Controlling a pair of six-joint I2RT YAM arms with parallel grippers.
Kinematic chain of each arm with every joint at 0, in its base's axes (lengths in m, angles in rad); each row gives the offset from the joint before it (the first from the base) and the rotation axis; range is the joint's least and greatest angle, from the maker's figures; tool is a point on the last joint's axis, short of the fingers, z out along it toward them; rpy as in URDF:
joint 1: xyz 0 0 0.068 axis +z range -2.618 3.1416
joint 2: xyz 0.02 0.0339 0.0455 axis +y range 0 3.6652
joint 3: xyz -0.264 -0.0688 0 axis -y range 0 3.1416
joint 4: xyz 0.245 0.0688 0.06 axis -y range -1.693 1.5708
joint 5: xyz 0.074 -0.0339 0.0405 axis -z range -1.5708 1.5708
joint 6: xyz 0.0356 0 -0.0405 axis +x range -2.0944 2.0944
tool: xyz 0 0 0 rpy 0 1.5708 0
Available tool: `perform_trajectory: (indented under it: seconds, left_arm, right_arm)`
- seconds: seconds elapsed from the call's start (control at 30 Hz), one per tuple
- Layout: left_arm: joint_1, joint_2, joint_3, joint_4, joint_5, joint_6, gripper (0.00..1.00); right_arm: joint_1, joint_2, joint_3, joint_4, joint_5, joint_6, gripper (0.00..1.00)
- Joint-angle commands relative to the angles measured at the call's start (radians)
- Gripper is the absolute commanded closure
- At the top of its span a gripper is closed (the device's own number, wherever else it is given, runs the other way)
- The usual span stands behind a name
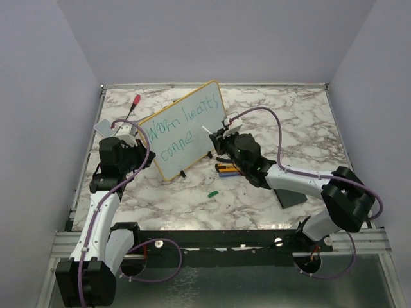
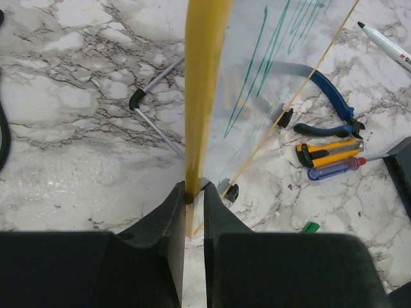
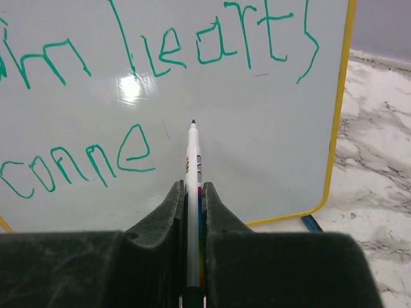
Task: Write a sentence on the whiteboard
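Writing unfinished; right jaws clamped on marker (image 3: 191, 167), left jaws on whiteboard (image 3: 270, 147); tipping risked if pressed hard.

A teal-green sentence (image 3: 212, 48) crosses the white whiteboard (image 3: 257, 147), framed in yellow-orange, on a bench (image 1: 305, 109) of white marble veined grey. The marker (image 3: 192, 160) is white; the left end effector (image 2: 194, 190) and right end effector (image 3: 192, 189) are black.
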Motion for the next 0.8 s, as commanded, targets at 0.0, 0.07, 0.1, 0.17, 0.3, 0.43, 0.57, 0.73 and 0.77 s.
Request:
perform_trajectory:
  seconds: [0.0,0.07,0.1,0.17,0.3,0.43,0.57,0.73,0.77]
  left_arm:
    - [-0.005,-0.01,0.007,0.007,-0.023,0.0,1.0]
    - [-0.005,-0.01,0.007,0.008,-0.024,0.0,1.0]
    - [-0.005,-0.01,0.006,0.007,-0.023,0.0,1.0]
    - [-0.005,-0.01,0.006,0.007,-0.023,0.0,1.0]
    - [-0.004,-0.009,0.006,0.007,-0.023,0.0,1.0]
    - [-0.005,-0.009,0.007,0.007,-0.023,0.0,1.0]
    - [-0.005,-0.01,0.007,0.008,-0.023,0.0,1.0]
    - [-0.005,-0.009,0.007,0.008,-0.022,-0.001,1.0]
    - [-0.004,-0.009,0.007,0.008,-0.022,0.0,1.0]
  right_arm:
    - [-0.009,0.038,0.044,0.036,-0.023,-0.014,0.99]
    - [-0.009,0.048,0.051,0.038,-0.029,-0.011,0.99]
    - [-0.009,0.053,0.054,0.039,-0.032,-0.01,0.99]
    - [-0.009,0.062,0.06,0.04,-0.035,-0.008,0.99]
    - [-0.009,0.075,0.068,0.042,-0.043,-0.007,0.99]
    - [-0.009,0.09,0.08,0.039,-0.056,-0.006,0.99]
    - [-0.009,0.104,0.085,0.035,-0.08,-0.006,0.99]
    - [-0.009,0.109,0.077,0.035,-0.122,-0.002,0.99]
    - [-0.008,0.108,0.073,0.034,-0.131,0.0,0.99]
